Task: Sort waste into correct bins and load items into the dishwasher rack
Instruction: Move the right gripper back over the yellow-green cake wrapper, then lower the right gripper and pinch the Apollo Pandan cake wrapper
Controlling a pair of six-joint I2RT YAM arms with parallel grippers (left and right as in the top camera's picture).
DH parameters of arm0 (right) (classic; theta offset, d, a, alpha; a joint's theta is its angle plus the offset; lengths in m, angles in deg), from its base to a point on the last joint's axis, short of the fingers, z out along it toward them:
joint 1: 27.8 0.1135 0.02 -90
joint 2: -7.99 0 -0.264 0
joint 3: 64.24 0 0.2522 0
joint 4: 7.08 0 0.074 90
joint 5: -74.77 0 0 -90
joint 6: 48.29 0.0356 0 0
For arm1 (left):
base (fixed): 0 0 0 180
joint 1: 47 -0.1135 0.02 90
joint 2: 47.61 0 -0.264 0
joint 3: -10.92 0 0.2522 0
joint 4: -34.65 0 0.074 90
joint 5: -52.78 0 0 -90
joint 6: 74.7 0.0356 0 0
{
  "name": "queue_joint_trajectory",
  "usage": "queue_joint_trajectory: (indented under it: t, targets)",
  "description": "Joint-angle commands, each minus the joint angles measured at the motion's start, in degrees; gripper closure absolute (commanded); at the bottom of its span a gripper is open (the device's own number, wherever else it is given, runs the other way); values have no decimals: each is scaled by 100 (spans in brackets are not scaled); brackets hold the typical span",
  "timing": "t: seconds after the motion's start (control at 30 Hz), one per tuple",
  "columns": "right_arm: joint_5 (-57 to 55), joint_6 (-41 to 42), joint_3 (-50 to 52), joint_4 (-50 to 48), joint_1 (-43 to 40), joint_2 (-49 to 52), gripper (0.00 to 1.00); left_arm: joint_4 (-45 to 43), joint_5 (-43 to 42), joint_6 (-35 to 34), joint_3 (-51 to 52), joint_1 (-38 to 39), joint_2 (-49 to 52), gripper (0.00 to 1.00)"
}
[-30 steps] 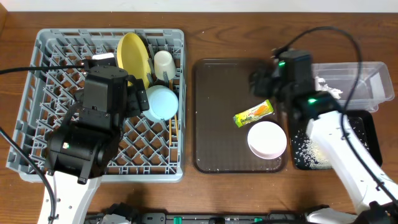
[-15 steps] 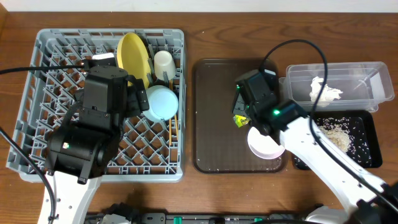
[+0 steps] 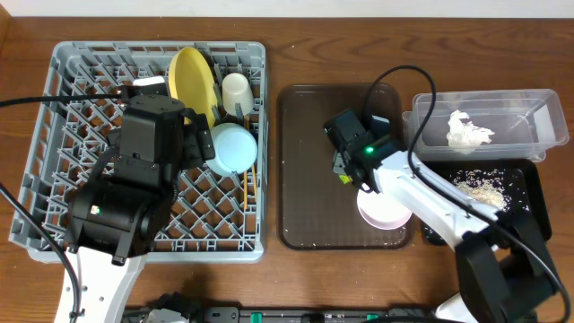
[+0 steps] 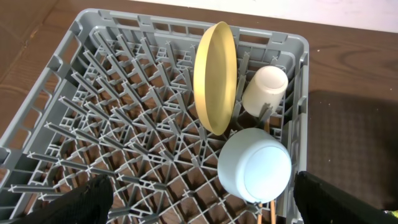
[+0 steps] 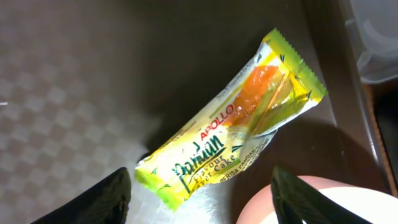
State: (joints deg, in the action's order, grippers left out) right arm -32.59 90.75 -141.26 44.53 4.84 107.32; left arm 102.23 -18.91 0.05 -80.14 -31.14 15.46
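While the right gripper (image 5: 199, 190) hangs low over the small yellow-green-orange snack wrapper (image 5: 231, 118), its fingers (image 5: 93, 199) stand spread, one each side of the wrapper, nothing pinched yet. The wrapper lies flat and diagonal on the large brown serving tray (image 3: 305, 197), just beside the round white bowl (image 3: 386, 208). Likely step: grab the wrapper and carry it to the clear rectangular plastic tub (image 3: 534, 126), where the crumpled white tissue (image 3: 468, 130) already sits; the whitish rice-like crumbs (image 3: 484, 190) are in the shallow glossy black tray (image 3: 531, 220). Risks: the foil is thin and flat, so closing fingers may skate over it or shove it along the tray. The finger nearest the bowl is close to its rim, and a descent could nudge it. A pinch on one corner only could let the wrapper slip mid-carry and land with the food. The left gripper (image 4: 202, 202) is also spread wide, holding nothing, over the large grey plastic dishwasher rack (image 4: 74, 124). That holds the yellow round plate (image 4: 214, 74) on edge, the small white cup (image 4: 264, 90), the light blue bowl (image 4: 254, 165) underside showing, and the thin wooden chopsticks (image 3: 245, 193). The white bowl is not yet racked.
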Motion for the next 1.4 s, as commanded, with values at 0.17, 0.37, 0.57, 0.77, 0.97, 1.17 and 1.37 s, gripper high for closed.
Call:
queue_joint_trajectory:
  t: [0.17,0.37,0.57,0.77,0.97,1.17,1.37]
  targets:
    - [-2,459,-33,-96,33,647,28,13,15,-52,-17,-15,15,6]
    - [2,448,-33,-376,37,828,29,13,15,-52,-17,-15,15,6]
    - [72,236,-33,-732,37,826,41,13,15,-52,-17,-15,15,6]
    - [92,-114,-33,-682,44,826,60,13,15,-52,-17,-15,15,6]
    - [92,-264,-33,-590,44,826,79,13,15,-52,-17,-15,17,6]
    - [90,-267,-33,-542,44,826,78,13,15,-52,-17,-15,15,6]
    - [90,-579,-39,-529,-46,743,58,13,15,-52,-17,-15,15,6]
